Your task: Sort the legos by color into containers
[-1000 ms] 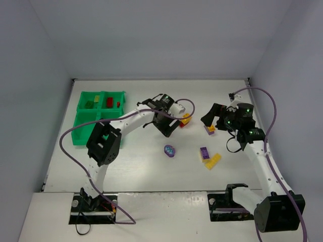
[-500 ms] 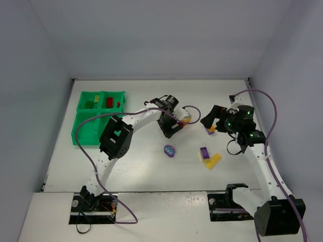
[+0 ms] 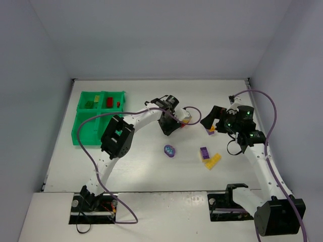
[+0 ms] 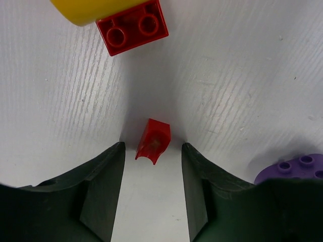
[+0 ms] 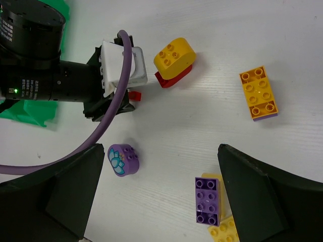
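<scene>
The legos (image 3: pixel 204 153) lie mostly loose on the white table (image 3: pixel 126 166), in the middle and right of the top view. A few sit in the green tray (image 3: pixel 76 136) at the left: red pieces (image 3: pixel 110 102) in its upper right compartment, green pieces (image 3: pixel 89 104) in its upper left.

The left gripper (image 4: pixel 151 151) is down at the table with its jaws apart. A small red piece (image 4: pixel 153 142) lies between the fingers (image 4: pixel 101 191), and a sliver of table shows on each side of it, so nothing is clamped. Higher in the left wrist view lies a red square brick (image 4: pixel 132 27), with a yellow rounded brick (image 4: pixel 96 7) overlapping its upper left corner. A purple studded piece (image 4: pixel 298 169) peeks in at the lower right edge.

The right gripper (image 5: pixel 161 148) hangs over the table with its jaws wide apart, holding nothing. In its view an orange brick (image 5: pixel 258 92) stacked on a purple one lies at the upper right. A purple oval patterned piece (image 5: pixel 122 160) lies at the lower left, and a purple brick (image 5: pixel 208 200) overlaps a yellow brick (image 5: pixel 222 232) at the bottom edge.
</scene>
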Tool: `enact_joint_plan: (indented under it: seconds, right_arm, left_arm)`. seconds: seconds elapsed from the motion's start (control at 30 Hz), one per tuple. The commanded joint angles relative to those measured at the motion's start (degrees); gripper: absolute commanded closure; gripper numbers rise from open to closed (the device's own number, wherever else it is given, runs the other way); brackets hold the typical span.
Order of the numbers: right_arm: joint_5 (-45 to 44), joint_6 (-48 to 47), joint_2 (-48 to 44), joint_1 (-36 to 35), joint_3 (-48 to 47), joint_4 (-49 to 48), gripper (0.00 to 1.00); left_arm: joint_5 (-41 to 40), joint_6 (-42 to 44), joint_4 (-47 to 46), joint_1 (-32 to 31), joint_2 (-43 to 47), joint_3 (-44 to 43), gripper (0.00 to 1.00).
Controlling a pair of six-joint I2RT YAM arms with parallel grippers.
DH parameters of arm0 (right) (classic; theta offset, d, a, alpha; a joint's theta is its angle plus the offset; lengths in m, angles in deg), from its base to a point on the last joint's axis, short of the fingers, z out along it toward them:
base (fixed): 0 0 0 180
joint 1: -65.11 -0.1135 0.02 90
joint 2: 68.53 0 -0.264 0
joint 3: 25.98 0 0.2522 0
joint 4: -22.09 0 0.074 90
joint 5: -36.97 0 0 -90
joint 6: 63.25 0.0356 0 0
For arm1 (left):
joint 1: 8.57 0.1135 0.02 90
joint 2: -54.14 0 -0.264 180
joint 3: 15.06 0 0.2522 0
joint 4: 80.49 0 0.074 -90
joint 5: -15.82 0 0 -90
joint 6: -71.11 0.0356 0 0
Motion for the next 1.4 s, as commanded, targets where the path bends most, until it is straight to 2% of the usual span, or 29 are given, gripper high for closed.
enact_joint_plan:
  seconds: [0.0,0.2,0.23,0.37,0.43,0.57,0.67,0.83,1.07,1.23,1.27,1.3,1.33,1.37]
  right_arm:
    - [1.14,-0.15,-0.5,0.44,-2.03,-1.79,0.08]
    - [1.14,-0.15,-0.59,0.52,-1.94,-1.71,0.09]
    - [1.14,-0.06,-0.5,0.52,-1.86,-1.71,0.09]
    - [1.06,0.11,-0.76,0.52,-1.68,-1.71,0.09]
    - [0.88,0.11,-0.76,0.52,-1.59,-1.71,0.09]
    - [0.79,0.11,-0.41,0.52,-2.03,-1.79,0.09]
    - [0.62,-0.15,-0.06,0.52,-2.12,-1.79,0.09]
    - [-0.26,-0.85,0.82,0.52,-2.12,-1.97,0.09]
    - [-0.61,-1.2,2.57,0.52,-2.56,-3.11,0.09]
    - [-0.7,-1.29,3.63,0.61,-2.91,-3.9,0.09]
    - [-0.7,-1.38,3.89,0.61,-2.82,-3.99,0.09]
    - [-1.05,-1.73,3.98,0.61,-2.82,-3.99,0.09]
    - [-1.32,-1.91,4.16,0.61,-2.74,-3.99,0.09]
    - [-1.67,-2.17,4.16,0.61,-2.73,-3.9,0.09]
  left_arm:
    - [2.06,0.88,-1.03,-0.79,1.14,0.15,0.58]
    - [3.99,0.35,-2.26,-1.32,1.84,0.85,0.75]
    - [4.08,0.09,-2.35,-1.32,1.93,1.03,0.82]
    - [3.29,-1.49,-2.79,-1.06,3.42,2.87,0.96]
    - [2.33,-3.85,-3.49,-0.27,4.47,3.57,1.0]
    - [1.36,-9.48,-6.82,3.85,11.13,6.21,1.0]
    - [-0.49,-14.93,-10.6,9.91,17.19,8.67,1.0]
    - [-7.6,-19.95,-10.88,19.23,22.31,6.4,1.0]
    - [-10.15,-24.26,-6.66,31.09,17.05,-2.3,1.0]
    - [-11.39,-26.46,-4.64,34.45,12.23,-6.87,1.0]
    - [-11.74,-26.54,-4.37,34.71,11.52,-8.36,0.97]
    - [-12.7,-26.55,-3.76,34.97,11.07,-8.98,0.89]
    - [-13.14,-26.37,-3.5,34.98,10.2,-9.95,0.77]
    - [-14.19,-26.28,-3.58,34.98,9.93,-10.31,0.75]
